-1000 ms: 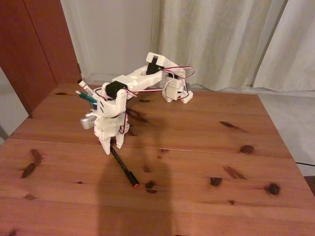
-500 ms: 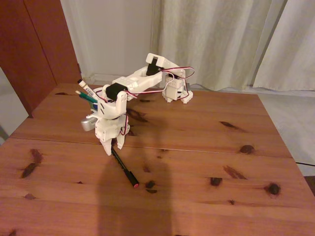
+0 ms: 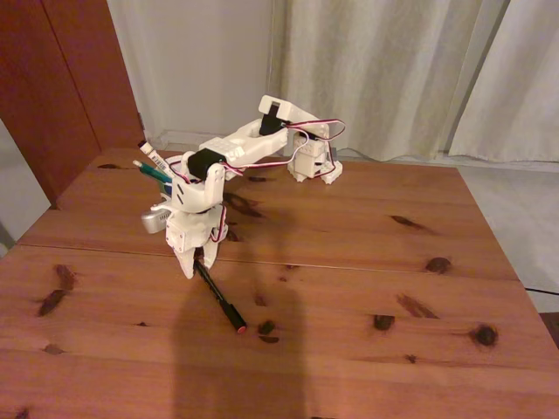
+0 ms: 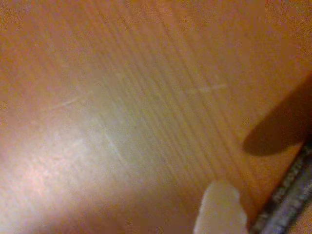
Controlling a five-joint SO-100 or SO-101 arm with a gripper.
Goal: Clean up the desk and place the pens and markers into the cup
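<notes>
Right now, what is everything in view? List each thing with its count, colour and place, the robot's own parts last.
Desk: one, reddish-brown wood with dark knots, across the fixed view; its grain shows close up in the wrist view.
Black pen: one, black with a red tip, lying on the desk, its upper end at the hand.
Teal pen: one, standing tilted behind the arm, left of the fixed view.
Marker: one, white with a dark end, tilted beside the teal pen.
Cup: hidden behind the arm; cannot confirm.
Curtains: pale, behind the desk.
Door: one, dark red-brown, at left.
Arm: one, white, base at the desk's far edge.
Hand: one, white, tips down at the black pen; grip unclear.
</notes>
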